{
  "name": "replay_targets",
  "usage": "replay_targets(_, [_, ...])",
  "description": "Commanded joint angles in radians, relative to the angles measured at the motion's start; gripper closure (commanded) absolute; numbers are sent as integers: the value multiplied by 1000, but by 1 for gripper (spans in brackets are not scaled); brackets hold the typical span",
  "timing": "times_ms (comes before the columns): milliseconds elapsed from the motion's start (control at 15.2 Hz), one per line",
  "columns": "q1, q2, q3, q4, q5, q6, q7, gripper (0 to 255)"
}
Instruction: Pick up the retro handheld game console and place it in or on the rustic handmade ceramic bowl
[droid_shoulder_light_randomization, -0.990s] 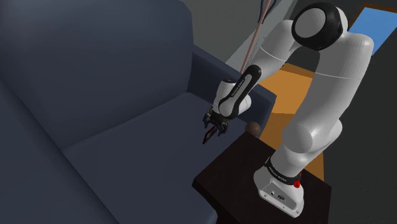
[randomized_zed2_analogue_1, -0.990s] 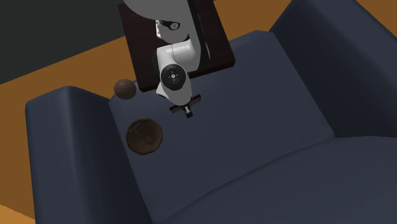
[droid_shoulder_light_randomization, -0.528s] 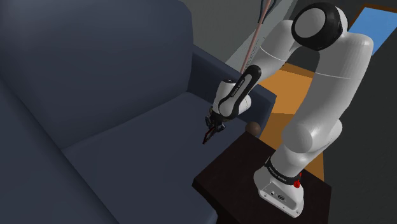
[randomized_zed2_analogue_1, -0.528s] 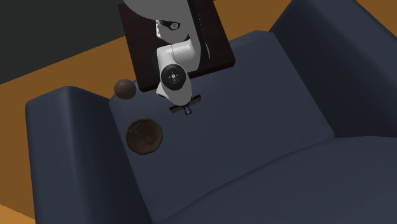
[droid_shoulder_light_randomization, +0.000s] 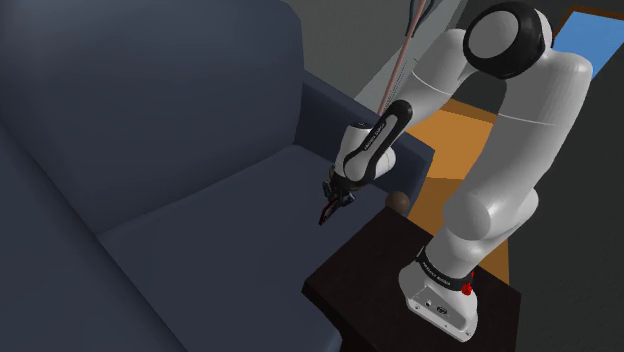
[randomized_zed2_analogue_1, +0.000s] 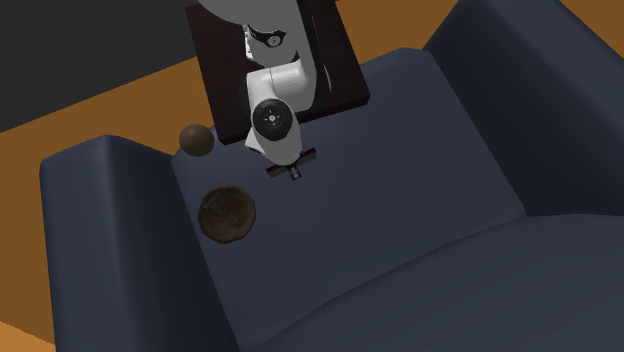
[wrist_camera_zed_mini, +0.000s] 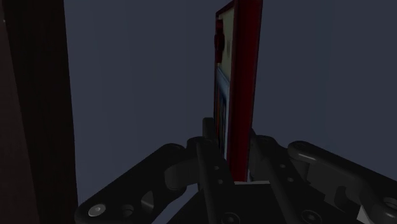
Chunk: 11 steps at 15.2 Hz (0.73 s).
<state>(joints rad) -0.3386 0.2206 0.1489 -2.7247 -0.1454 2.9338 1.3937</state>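
Wrist view catches gripper (wrist_camera_zed_mini: 234, 153) clasping red console (wrist_camera_zed_mini: 238, 76); second exterior view, bowl (randomized_zed2_analogue_1: 227, 213)

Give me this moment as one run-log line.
end effector: shut on red console | brown bowl: empty, on sofa seat | placed: not yet

Gripper (droid_shoulder_light_randomization: 332, 203) fingers, spread a second ago, have closed onto the console (wrist_camera_zed_mini: 236, 83); wrist nudged slightly toward frame top in second exterior view.
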Motion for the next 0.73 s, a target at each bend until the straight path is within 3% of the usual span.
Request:
replay_targets(0, [-15, -32, 18, -7, 21, -26, -18, 255])
replay_targets(660, [-41, -220, 74, -26, 152, -190, -112, 255])
